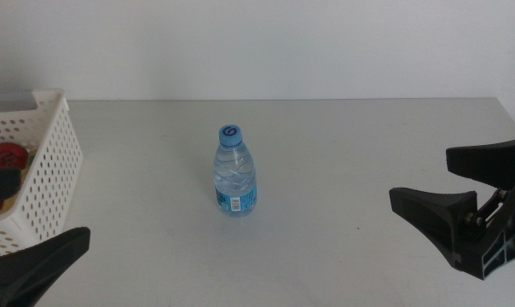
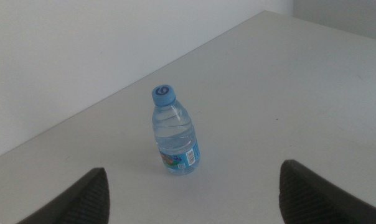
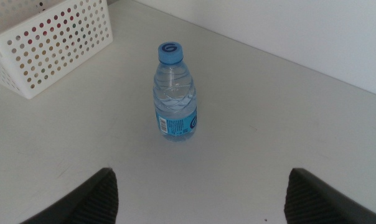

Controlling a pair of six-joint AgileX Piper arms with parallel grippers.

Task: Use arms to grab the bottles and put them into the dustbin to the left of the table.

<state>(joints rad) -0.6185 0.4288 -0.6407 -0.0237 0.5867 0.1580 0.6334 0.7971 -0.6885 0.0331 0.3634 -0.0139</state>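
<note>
A small clear water bottle point(image 1: 234, 170) with a blue cap stands upright in the middle of the grey table point(image 1: 343, 136). It also shows in both wrist views as the bottle point(image 2: 175, 134) point(image 3: 174, 93). The white perforated dustbin point(image 1: 49, 162) sits at the left edge, with a red can point(image 1: 6, 155) lying inside it. My left gripper point(image 1: 53, 205) is high at the near left beside the dustbin, open and empty. My right gripper point(image 1: 419, 175) hovers at the right, well away from the bottle, also open and empty.
A white wall rises behind the table's far edge. Bare tabletop surrounds the bottle on all sides. A corner of the dustbin point(image 3: 51, 50) shows in the right wrist view, apart from the bottle.
</note>
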